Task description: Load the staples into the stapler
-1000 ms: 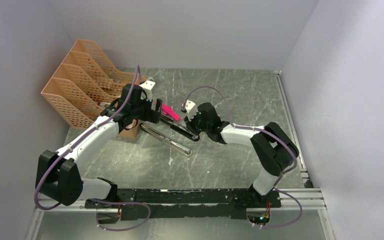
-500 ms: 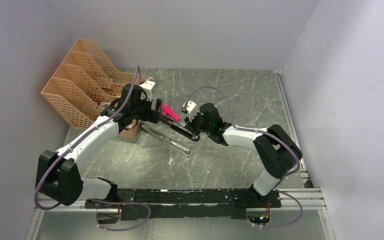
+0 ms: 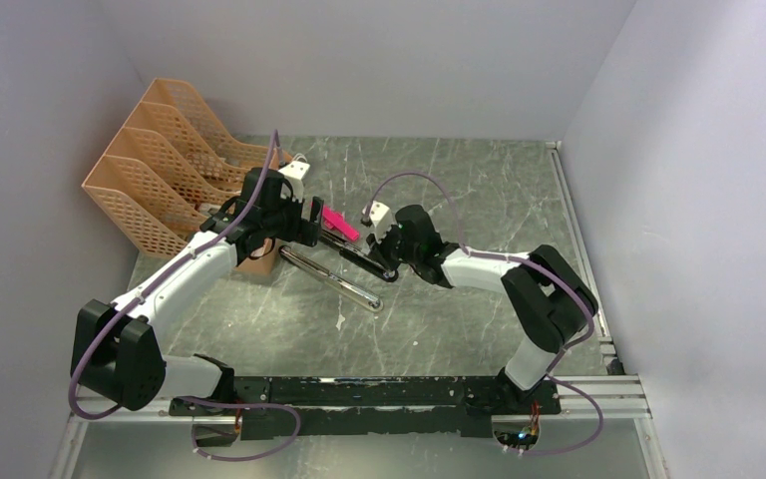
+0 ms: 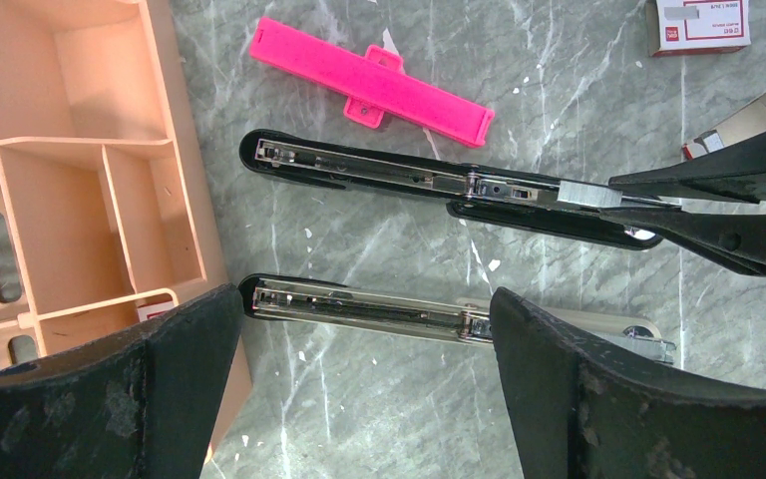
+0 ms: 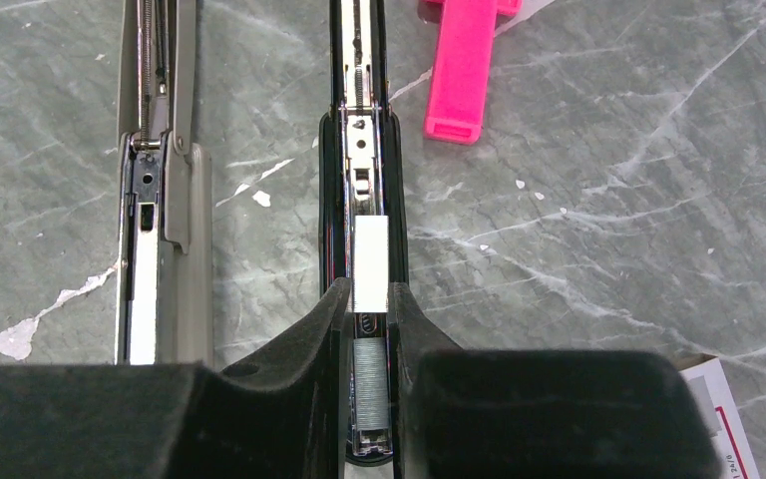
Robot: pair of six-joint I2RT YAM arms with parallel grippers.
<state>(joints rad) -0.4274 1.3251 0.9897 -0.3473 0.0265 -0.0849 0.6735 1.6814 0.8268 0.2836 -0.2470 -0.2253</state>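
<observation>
The stapler [image 4: 379,178] lies flat on the table, a long black body with its silver rail facing up [image 5: 359,150] [image 3: 359,261]. A short silvery-white strip of staples [image 5: 370,261] [image 4: 588,195] sits over the rail. My right gripper [image 5: 369,291] [image 4: 620,198] [image 3: 387,254] is shut on the strip's near end. Further back between its fingers a grey ribbed strip [image 5: 369,384] lies in the rail. My left gripper [image 4: 364,329] [image 3: 309,228] hangs open above the table, holding nothing.
A second slim black-and-silver piece [image 4: 359,307] [image 5: 155,150] lies parallel to the stapler, under my left gripper. A pink plastic piece [image 4: 369,80] [image 5: 464,70] lies beyond. White boxes with red print [image 4: 698,25] [image 5: 718,419] and orange organisers [image 3: 160,170] [image 4: 90,170] stand nearby.
The right forearm has shifted a little while its gripper stays on the strip over the rail. The left arm has not moved.
</observation>
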